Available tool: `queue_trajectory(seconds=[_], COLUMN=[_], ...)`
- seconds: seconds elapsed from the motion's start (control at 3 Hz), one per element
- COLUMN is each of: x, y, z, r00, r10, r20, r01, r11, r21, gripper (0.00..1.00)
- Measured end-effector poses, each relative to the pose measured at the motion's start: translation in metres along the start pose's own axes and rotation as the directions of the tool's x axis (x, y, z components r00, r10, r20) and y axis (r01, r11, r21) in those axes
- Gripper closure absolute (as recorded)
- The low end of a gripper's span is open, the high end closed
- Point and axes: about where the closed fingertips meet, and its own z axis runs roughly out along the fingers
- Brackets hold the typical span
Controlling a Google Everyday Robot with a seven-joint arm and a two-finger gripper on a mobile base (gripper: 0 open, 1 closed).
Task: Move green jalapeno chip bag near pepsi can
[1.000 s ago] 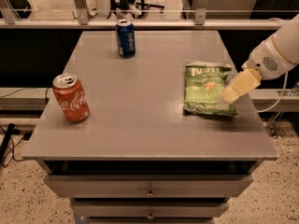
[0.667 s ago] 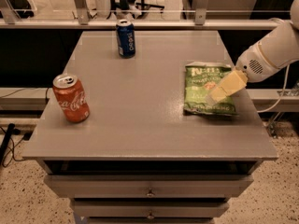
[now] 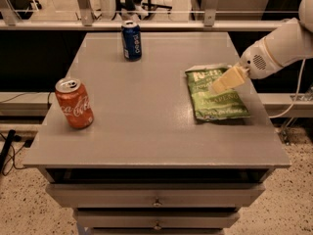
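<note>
The arm point(image 3: 281, 45) is stretched in from the right, and the gripper point(image 3: 222, 83) is held over the chip bag point(image 3: 220, 106); its grip cannot be told.

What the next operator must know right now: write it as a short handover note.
The tool is at the table's right side, its tip over the upper half of the green jalapeno chip bag; contact cannot be told.
The bag lies flat near the right edge of the table.
The pepsi can stands upright at the far edge, left of centre, well apart from the bag.
The Coca-Cola can stands upright near the left edge.
Done: the tool is at the bag.
Left: grasp the bag, carry it far-left, and set it beside the pepsi can without knocking the can.
</note>
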Motion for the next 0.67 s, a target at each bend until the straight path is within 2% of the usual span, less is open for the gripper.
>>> queue_trajectory(seconds=[0.33, 0.67], x=[-0.0206, -0.0242], y=[-0.004, -0.0074], z=[-0.0105, -0.0096], r00=[0.999, 0.998], r10=[-0.028, -0.039], r20=[0.04, 0.04], r01=[0.026, 0.037], r11=[0.9991, 0.9976], r21=[0.034, 0.058], gripper=[0.73, 0.95])
